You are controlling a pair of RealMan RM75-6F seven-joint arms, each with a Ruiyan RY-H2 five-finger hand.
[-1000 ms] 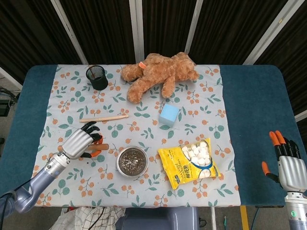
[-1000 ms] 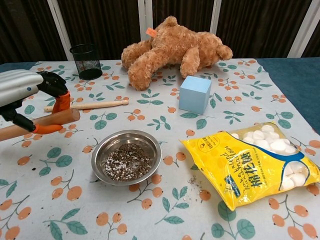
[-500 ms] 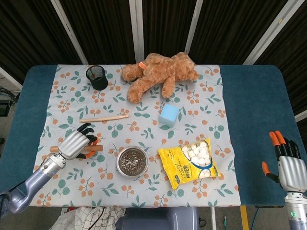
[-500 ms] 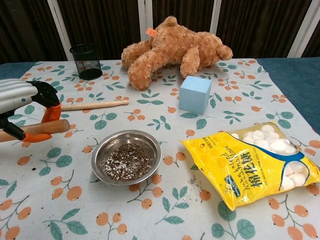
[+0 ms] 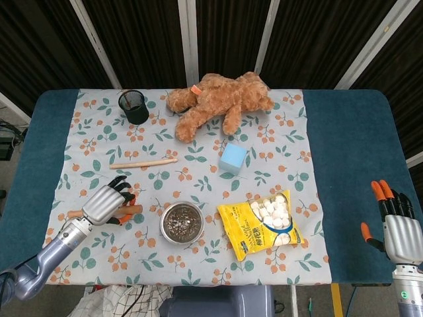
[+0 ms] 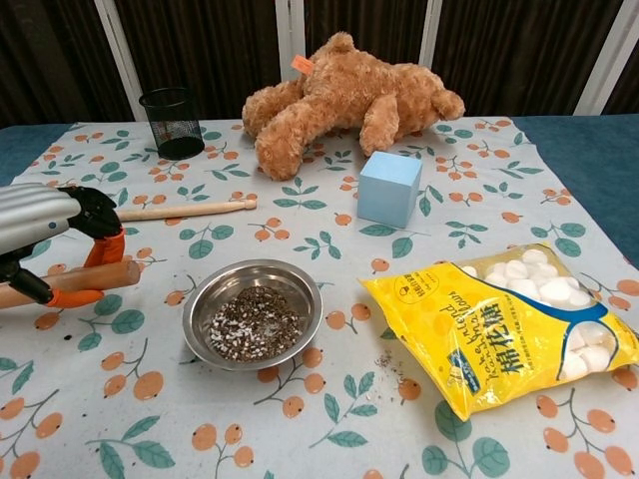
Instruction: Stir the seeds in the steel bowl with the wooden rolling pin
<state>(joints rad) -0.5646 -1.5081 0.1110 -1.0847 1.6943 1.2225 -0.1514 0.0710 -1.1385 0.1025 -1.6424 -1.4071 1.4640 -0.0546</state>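
**Rolling pin gripped, bowl nearby**

Head view: the left hand (image 5: 106, 204) grasps the rolling pin (image 5: 134, 209) left of the seed bowl (image 5: 182, 223); the right hand (image 5: 396, 231) hangs released.

Chest view: the pin's tip sits beside the bowl; it is being set down on the table.

steel bowl (image 6: 254, 313): upright, holds seeds (image 6: 255, 324) | wooden rolling pin (image 6: 92, 278): lying left, apart

Left hand (image 6: 45, 225) at 9 o'clock gripping wooden rolling pin (image 6: 85, 279), steel bowl (image 6: 254, 313) of seeds (image 6: 252, 324) centre, marshmallow bag (image 6: 509, 334) at 4 o'clock, teddy bear (image 6: 344, 95) at 12 o'clock
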